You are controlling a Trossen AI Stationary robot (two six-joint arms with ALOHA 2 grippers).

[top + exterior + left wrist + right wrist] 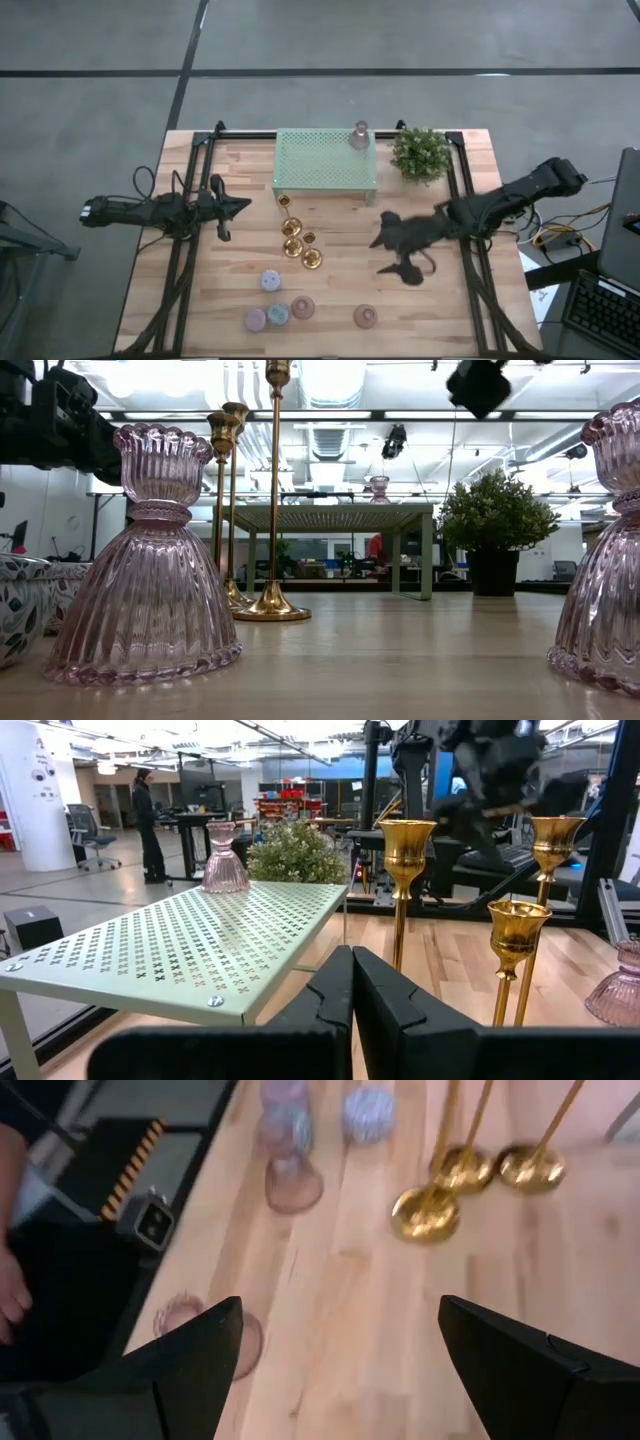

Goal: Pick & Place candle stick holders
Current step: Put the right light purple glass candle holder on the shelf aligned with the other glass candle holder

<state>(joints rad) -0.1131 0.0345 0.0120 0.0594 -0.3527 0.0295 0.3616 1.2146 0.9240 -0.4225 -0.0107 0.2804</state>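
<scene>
Judged barely begun: only one pinkish glass holder (359, 135) stands on the mint-green perforated stand (325, 162), well beyond the right pincer (393, 254) toward the far edge of the desk (450, 320), beside the small bushy plant (421, 153). Remaining on the bare wood: a cluster of gold holders (297, 242) just ahead of the right pincer's tips, between the two arms; squat pastel holders (271, 281) and another glass holder (303, 307) further off toward the near edge; one more glass holder (366, 316) nearest the right pincer, below and slightly to its side. Right pincer released, fingers (190, 1355) spread wide, hovering above the wood, grasping nothing and touching nothing; gold bases (427, 1213) and a glass holder (292, 1183) visible ahead of its fingers. Left pincer (240, 207) clenched tight and empty, fingers (330, 1000) pressed together, parked near the stand's corner, gold stems (403, 880) just beyond its tips. Probably next: a descent onto one of the holders still on the wood.
</scene>
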